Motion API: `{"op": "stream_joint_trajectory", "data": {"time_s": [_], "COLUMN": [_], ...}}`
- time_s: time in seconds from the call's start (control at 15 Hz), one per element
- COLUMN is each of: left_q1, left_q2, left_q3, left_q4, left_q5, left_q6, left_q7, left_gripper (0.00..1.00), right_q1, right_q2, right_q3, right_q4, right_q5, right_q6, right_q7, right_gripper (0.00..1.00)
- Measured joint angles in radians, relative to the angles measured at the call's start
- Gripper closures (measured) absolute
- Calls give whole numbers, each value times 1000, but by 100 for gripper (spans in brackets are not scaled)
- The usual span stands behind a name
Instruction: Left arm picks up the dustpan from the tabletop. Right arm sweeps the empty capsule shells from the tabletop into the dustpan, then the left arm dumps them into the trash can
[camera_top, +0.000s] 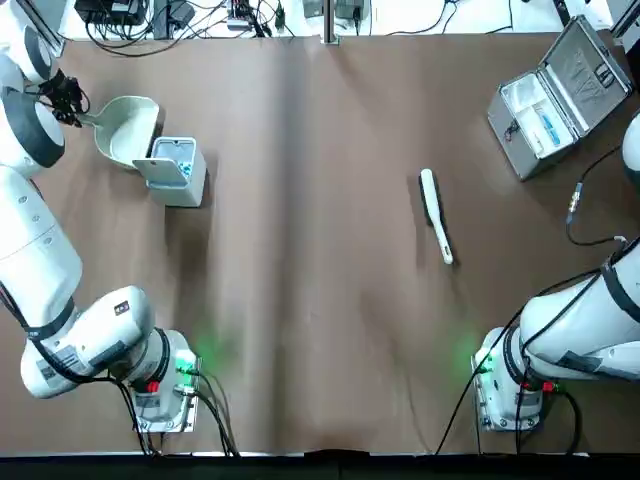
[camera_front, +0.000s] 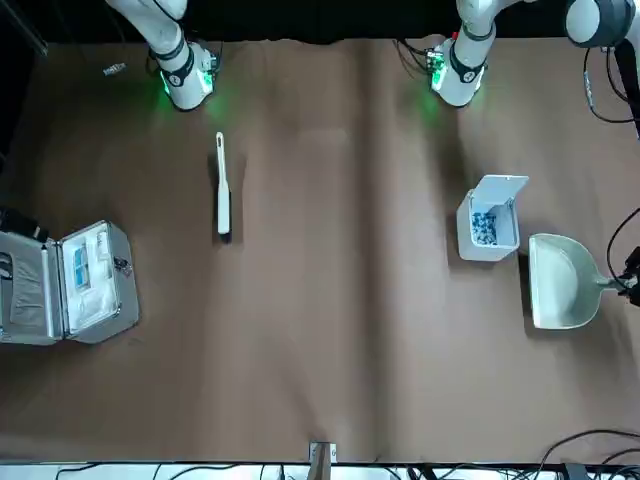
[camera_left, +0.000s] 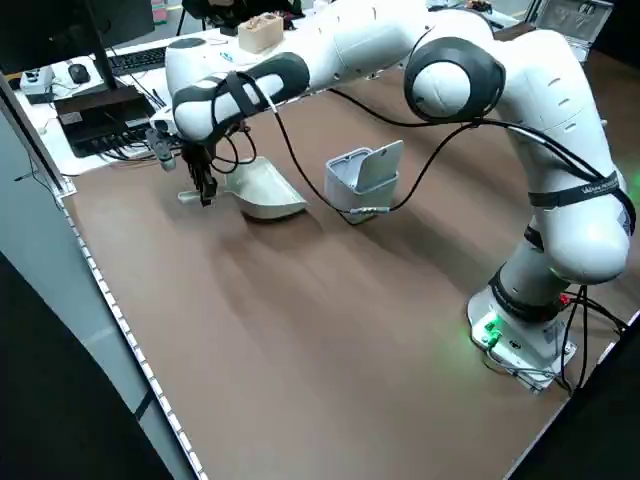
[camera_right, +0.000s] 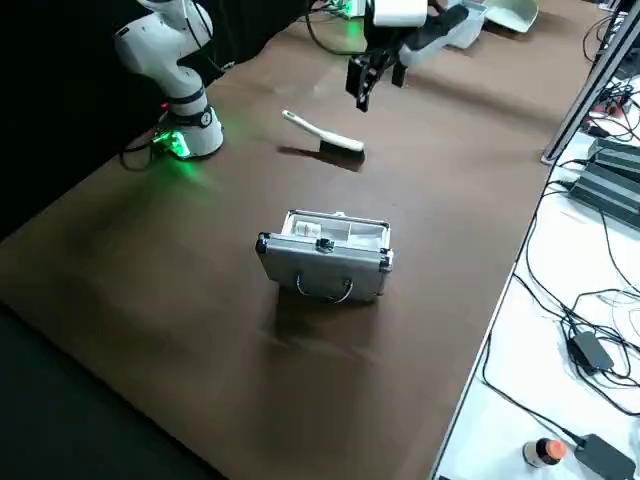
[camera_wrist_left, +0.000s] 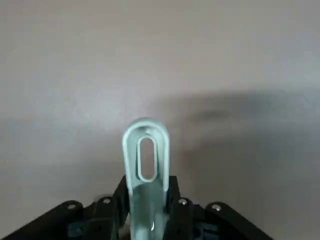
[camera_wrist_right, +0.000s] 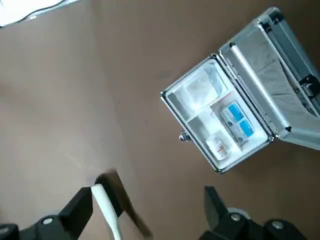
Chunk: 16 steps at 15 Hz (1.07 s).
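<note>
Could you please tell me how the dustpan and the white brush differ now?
The dustpan has a broad, scooped pan, while the brush is long and slim. The left gripper holds the dustpan by its handle; the brush is in no gripper. The dustpan is beside the bin, the brush well away from it. Both are pale.
</note>
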Motion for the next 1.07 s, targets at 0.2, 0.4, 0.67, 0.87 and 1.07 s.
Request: {"op": "stream_joint_trajectory", "data": {"time_s": [0.2,0.4,0.67,0.87,1.07], "left_q1": [21,35,41,46,47], "left_q2": [-31,-63,-94,-99,-99], "left_q3": [3,3,3,3,3], "left_q4": [-78,-137,-198,-213,-220], "left_q5": [5,9,14,14,14], "left_q6": [68,100,136,150,162], "left_q7": [4,9,33,46,49], "left_gripper": [67,67,67,67,67], "right_q1": [11,15,18,20,35], "right_q2": [-39,-104,-142,-151,-152], "right_q3": [-19,-30,-31,-31,-28], "right_q4": [-68,-173,-193,-189,-190], "right_q5": [0,0,0,0,0], "right_q6": [73,136,144,149,135], "right_q7": [1,1,1,-2,-2], "right_gripper": [1,1,1,1,1]}}
